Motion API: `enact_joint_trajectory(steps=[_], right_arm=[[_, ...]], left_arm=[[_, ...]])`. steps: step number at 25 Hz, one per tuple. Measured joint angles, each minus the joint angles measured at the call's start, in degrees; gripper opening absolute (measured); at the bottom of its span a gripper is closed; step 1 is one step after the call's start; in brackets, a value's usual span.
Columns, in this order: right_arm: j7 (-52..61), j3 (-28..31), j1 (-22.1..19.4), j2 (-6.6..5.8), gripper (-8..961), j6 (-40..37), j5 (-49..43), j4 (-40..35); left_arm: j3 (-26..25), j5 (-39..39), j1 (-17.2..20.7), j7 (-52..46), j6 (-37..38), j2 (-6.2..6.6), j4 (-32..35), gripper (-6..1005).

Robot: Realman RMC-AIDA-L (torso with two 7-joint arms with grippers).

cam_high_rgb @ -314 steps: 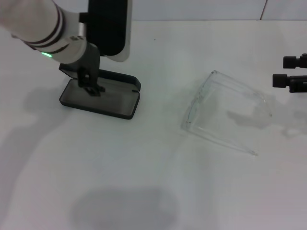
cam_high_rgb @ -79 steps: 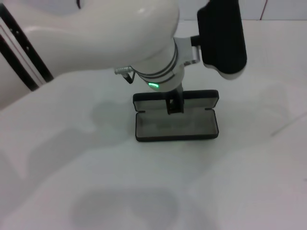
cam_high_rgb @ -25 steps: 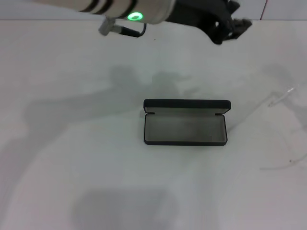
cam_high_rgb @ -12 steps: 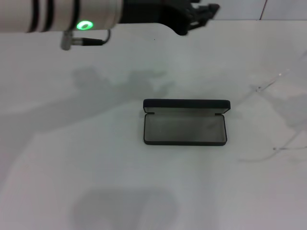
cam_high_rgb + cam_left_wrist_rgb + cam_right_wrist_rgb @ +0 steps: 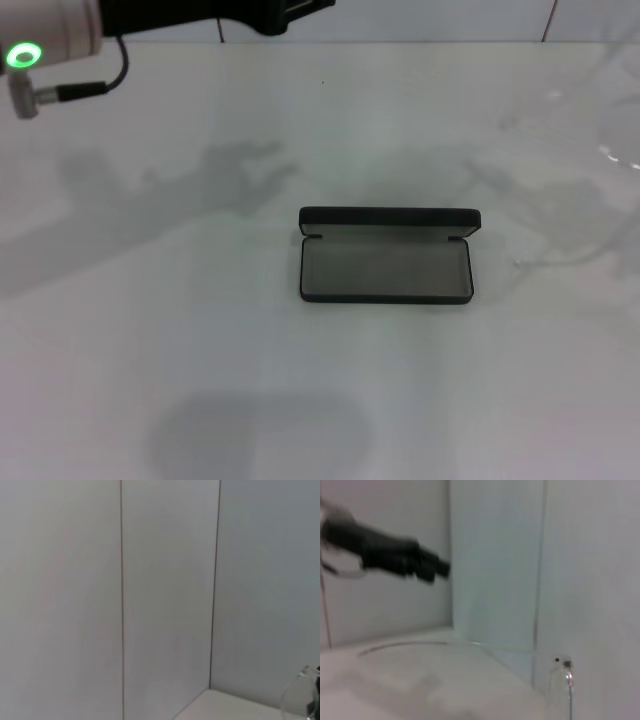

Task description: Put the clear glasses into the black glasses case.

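The white table (image 5: 200,360) filled almost the whole head view, with soft grey shadows lying across it above and beside the case. Pale wall panels (image 5: 165,580) with thin vertical seams closed in the room behind it, meeting the table edge at a corner in the left wrist view.

The left arm (image 5: 60,30) reached in along the upper left edge of the head view, a green ring light glowing on its wrist. The left gripper (image 5: 427,567) was cut off there by the frame, and showed only as a dark blurred shape in the right wrist view, so whether its fingers were apart could not be told.

The black glasses case (image 5: 386,256) lay open near the middle of the table, lid standing up at the back, its grey lining bare.

The clear glasses (image 5: 485,652) were hard to make out: faint curved outlines at the far right edge of the head view, and a thin clear rim and hinge close before the right wrist camera. The right gripper itself was just visible, its dark tips at the lower right edge of the left wrist view.
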Motion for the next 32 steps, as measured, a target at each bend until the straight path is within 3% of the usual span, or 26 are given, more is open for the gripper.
enact_joint_trajectory(steps=[4,11,13,14,24,32], right_arm=[[-2.78,-5.89,2.72,-0.21,49,3.39,3.23,7.1],[-5.82,-19.63,6.85,0.05,49,11.47,3.47,15.37],[-6.08,-20.83,7.23,0.11,49,12.04,3.53,15.9],[-6.59,-24.98,8.6,0.23,49,14.68,4.05,17.32],[-6.75,-29.31,12.33,0.06,49,15.89,7.23,18.32],[-7.24,-30.79,12.17,0.23,49,16.1,9.37,19.25]], left_arm=[[-0.64,-5.1,2.22,4.82,0.82,0.0,-1.72,357],[-0.67,-14.57,2.61,13.43,1.72,0.0,-8.3,355],[-0.77,-17.84,2.66,16.76,2.27,0.0,-10.77,354],[-0.95,-19.1,2.7,18.08,2.64,0.0,-11.72,354],[-7.5,-33.79,2.85,30.0,12.69,0.0,-24.21,352],[-8.65,-34.72,2.68,33.39,16.37,0.07,-28.1,351]])
